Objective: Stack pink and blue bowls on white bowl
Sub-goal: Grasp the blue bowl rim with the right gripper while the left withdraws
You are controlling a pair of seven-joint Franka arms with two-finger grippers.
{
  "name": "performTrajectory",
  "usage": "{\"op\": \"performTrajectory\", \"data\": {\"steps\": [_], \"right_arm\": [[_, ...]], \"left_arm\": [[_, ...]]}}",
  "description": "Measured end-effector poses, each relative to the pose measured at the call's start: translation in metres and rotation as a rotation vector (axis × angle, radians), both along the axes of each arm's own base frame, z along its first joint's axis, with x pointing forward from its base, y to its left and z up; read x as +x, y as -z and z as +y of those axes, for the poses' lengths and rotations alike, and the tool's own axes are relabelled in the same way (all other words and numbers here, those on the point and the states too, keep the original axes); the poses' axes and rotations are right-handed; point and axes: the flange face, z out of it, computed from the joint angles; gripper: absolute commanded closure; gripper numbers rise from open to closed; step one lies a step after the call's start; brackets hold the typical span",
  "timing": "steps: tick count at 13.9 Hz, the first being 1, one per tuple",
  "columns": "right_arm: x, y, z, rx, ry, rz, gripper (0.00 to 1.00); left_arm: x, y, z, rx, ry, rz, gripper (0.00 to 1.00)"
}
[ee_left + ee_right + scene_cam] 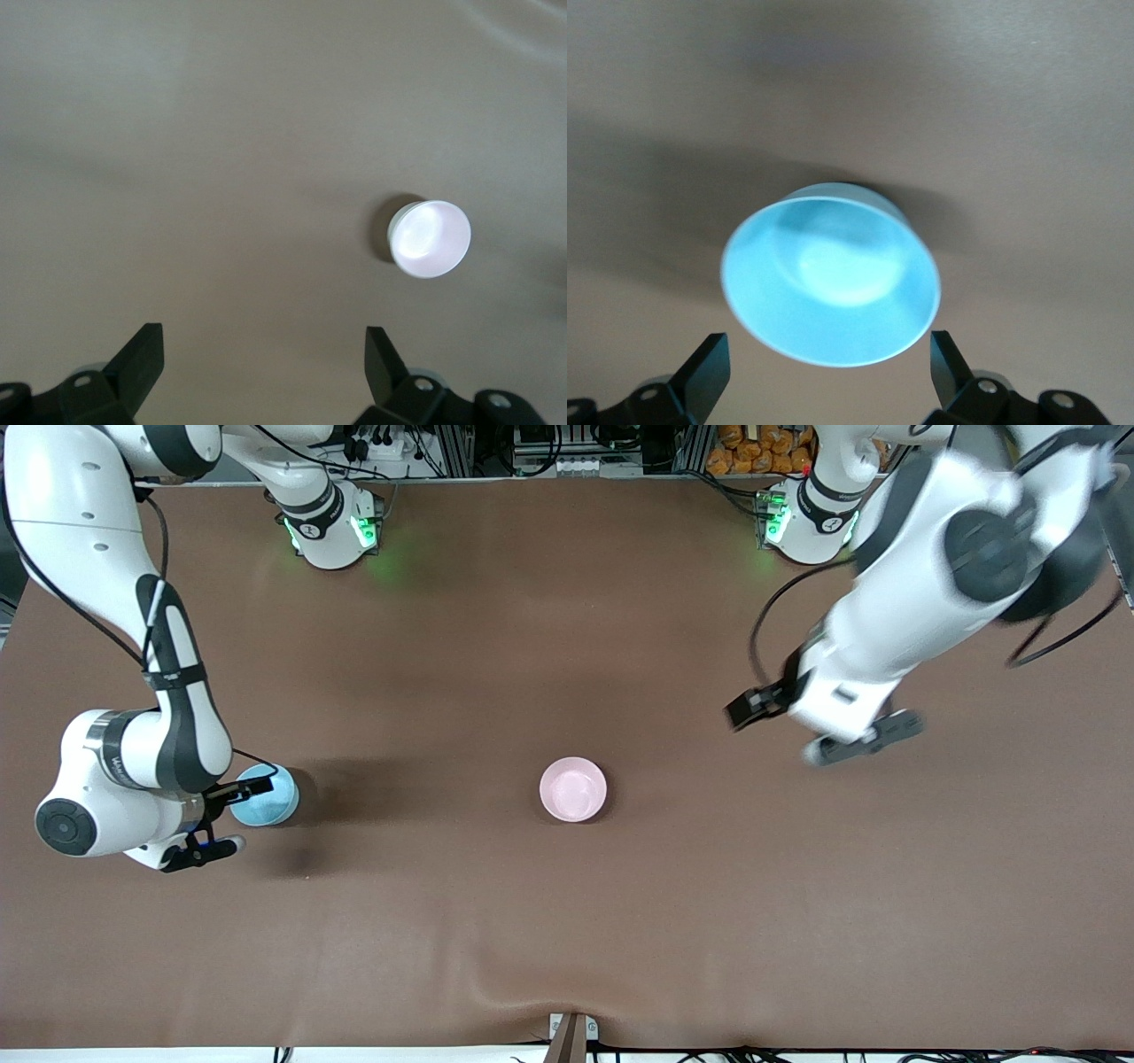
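Observation:
The pink bowl [573, 789] stands upright near the middle of the table, and it also shows in the left wrist view as the pink bowl [430, 238]. I cannot make out the white bowl; it is hidden. The blue bowl [268, 797] sits toward the right arm's end of the table. My right gripper [255, 812] is open, with its fingertips higher than the blue bowl's [833, 288] rim and not touching it. My left gripper [771, 737] hangs open and empty over bare table toward the left arm's end, away from the pink bowl.
A brown mat [567, 921] covers the table. It has a wrinkle near the front edge, above a small bracket [571, 1032]. The two arm bases [332, 527] stand along the edge farthest from the front camera.

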Motion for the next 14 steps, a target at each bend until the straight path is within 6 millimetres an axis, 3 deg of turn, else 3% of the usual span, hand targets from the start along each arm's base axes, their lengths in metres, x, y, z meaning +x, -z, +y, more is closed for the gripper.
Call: {"op": "performTrajectory", "data": {"steps": [5, 7, 9, 10, 12, 14], "right_arm": [[0.000, 0.040, -0.032, 0.031, -0.065, -0.033, 0.04], [-0.006, 0.052, -0.037, 0.038, -0.066, -0.012, 0.33], [-0.008, 0.055, -0.038, 0.041, -0.069, -0.005, 0.91], [-0.008, 0.055, -0.037, 0.042, -0.069, -0.005, 1.00], [-0.007, 0.055, -0.037, 0.043, -0.069, -0.005, 1.00], [-0.007, 0.055, -0.036, 0.044, -0.070, -0.007, 1.00]], "left_arm": [[-0.038, -0.071, 0.063, 0.027, 0.078, -0.014, 0.00], [-0.046, -0.090, 0.100, 0.028, 0.120, -0.029, 0.00], [-0.049, -0.100, 0.132, 0.027, 0.156, -0.045, 0.00], [-0.049, -0.102, 0.144, 0.026, 0.171, -0.051, 0.00], [-0.046, -0.100, 0.160, 0.041, 0.186, -0.053, 0.00], [-0.043, -0.096, 0.164, 0.088, 0.196, -0.066, 0.00]]}}
